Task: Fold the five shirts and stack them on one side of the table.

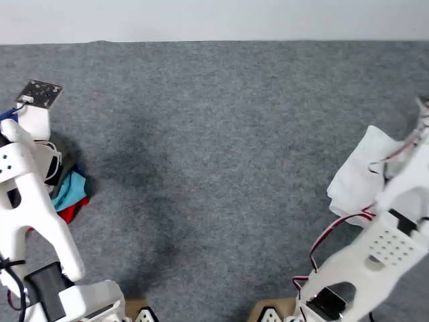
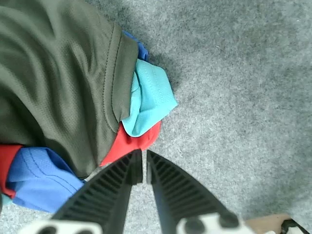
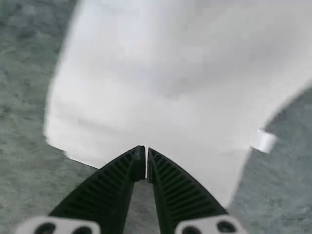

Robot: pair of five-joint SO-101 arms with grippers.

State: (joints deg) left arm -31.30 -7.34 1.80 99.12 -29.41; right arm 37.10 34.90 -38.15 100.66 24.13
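A pile of shirts lies at the table's left edge. An olive shirt [image 2: 53, 83] lies on top, with a teal shirt [image 2: 148, 97], a red shirt [image 2: 129, 144] and a blue shirt [image 2: 39, 178] sticking out beneath it. My left gripper [image 2: 145, 158] hangs shut just above the pile's near edge, holding nothing. In the high view the left arm [image 1: 27, 201] covers most of the pile, leaving teal [image 1: 70, 190] and red [image 1: 72, 212] corners showing. A white shirt [image 1: 358, 171] lies at the right edge. My right gripper [image 3: 146, 152] is shut over the white shirt's [image 3: 180, 73] border.
The grey felt table [image 1: 221, 147] stretches wide between the two arms. A pale wall runs along its far edge. The right arm [image 1: 389, 241] with red cables leans over part of the white shirt. A small white tag [image 3: 263, 140] sticks out from the shirt's edge.
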